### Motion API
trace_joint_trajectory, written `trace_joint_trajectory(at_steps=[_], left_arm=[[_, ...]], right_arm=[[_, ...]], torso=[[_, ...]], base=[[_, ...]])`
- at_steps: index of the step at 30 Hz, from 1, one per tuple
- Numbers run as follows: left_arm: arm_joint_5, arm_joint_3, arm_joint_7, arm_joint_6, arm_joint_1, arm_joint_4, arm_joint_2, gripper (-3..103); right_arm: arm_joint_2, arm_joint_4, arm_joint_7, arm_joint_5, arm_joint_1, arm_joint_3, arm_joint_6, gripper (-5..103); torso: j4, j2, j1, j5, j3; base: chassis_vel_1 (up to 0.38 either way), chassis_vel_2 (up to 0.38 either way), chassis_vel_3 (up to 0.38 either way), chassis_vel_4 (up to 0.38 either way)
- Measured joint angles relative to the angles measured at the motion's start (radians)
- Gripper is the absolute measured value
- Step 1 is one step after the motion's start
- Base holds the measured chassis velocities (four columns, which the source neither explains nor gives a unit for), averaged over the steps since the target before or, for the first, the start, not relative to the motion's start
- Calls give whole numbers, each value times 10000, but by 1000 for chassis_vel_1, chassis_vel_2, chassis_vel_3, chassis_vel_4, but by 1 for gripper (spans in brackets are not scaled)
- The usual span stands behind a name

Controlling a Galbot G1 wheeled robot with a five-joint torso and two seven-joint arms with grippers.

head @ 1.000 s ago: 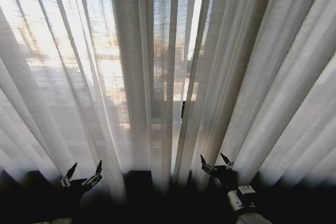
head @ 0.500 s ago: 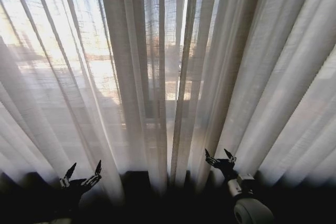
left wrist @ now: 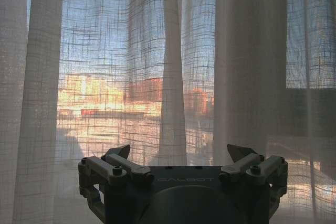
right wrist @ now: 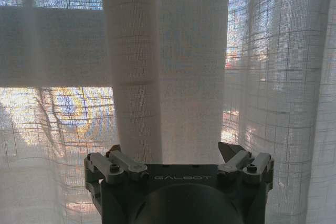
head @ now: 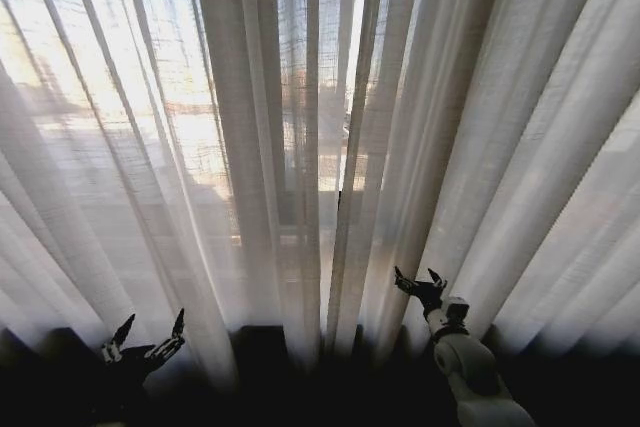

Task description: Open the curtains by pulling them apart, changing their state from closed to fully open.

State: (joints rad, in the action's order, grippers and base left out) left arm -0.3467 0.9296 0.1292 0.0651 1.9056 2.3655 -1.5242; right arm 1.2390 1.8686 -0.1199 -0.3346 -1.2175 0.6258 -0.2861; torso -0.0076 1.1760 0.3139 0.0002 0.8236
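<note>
Sheer white woven fabric hangs across the whole head view: the curtains (head: 250, 147) run with their long axis vertical, pleats fanning outward toward the upper corners from the low camera angle. The panels meet near the centre, where a narrow bright slit shows between two folds; otherwise they are drawn together. Behind the weave, a dark horizontal window bar (right wrist: 52, 45) and sunlit buildings show through, blurred by the cloth. The left pincer (head: 142, 335) sits low at the left, tips pointing up at the fabric, fingers spread wide with nothing between them; in its wrist view the pincer (left wrist: 181, 153) stands apart from the folds ahead. The right pincer (head: 420, 280) is seen higher, just right of the centre slit, fingers likewise spread and empty; in its wrist view the pincer (right wrist: 173, 150) faces a broad pleat (right wrist: 163, 66) close in front, contact not discernible. A dark band lies below the hems.
</note>
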Motion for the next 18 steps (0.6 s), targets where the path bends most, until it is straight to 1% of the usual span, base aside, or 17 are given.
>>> trace_joint_trajectory(at_steps=[1,3,4,6,7,9,11,13,15,16,17,18], left_arm=[[0,0,0,0,0,0,0,100],[20,-20,-1,0,-24,13,-16,100],[22,-20,-2,-1,-34,13,-14,100],[12,-21,-17,-76,-84,27,52,100],[12,-21,-17,-76,-84,27,52,100],[-88,7,-48,-256,-78,91,245,100],[-117,25,-60,-288,-78,100,338,100],[-156,72,-101,-317,-111,128,479,100],[-178,101,-302,-361,-198,155,601,100],[-179,98,-408,-404,-237,178,648,100],[-179,90,-464,-424,-251,197,666,100],[-179,90,-464,-424,-251,197,666,100]], right_arm=[[0,0,0,0,0,0,0,91],[-92,-84,0,-106,60,53,30,81],[-104,-87,-1,-119,61,59,35,81],[-168,-89,-1,-187,37,72,60,70],[-168,-89,-1,-187,37,72,60,70],[-217,10,-1,-237,-73,67,69,59],[-230,91,-1,-248,-151,63,73,59],[-234,220,5,-263,-273,61,81,48],[-237,314,16,-269,-380,61,147,37],[-252,341,20,-269,-428,62,215,37],[-260,354,23,-269,-449,63,237,32],[-260,354,23,-269,-449,63,237,32]], torso=[[0,0,0,0,0],[-1,-1,1,0,0],[-1,0,1,1,0],[-1,-1,2,-1,0],[-1,-1,2,-1,0],[0,0,1,0,0],[-1,0,0,0,-1],[-2,0,0,0,-1],[-1,0,0,-1,-1],[-1,0,1,-1,-1],[-1,0,1,-1,-1],[-1,0,1,-1,-1]], base=[[0,0,0,0],[0,0,0,0],[0,0,0,0],[0,0,0,0],[0,0,0,0],[0,0,0,0],[0,0,0,0],[0,0,0,0],[0,0,0,0],[0,0,0,0],[0,0,0,0],[0,0,0,0]])
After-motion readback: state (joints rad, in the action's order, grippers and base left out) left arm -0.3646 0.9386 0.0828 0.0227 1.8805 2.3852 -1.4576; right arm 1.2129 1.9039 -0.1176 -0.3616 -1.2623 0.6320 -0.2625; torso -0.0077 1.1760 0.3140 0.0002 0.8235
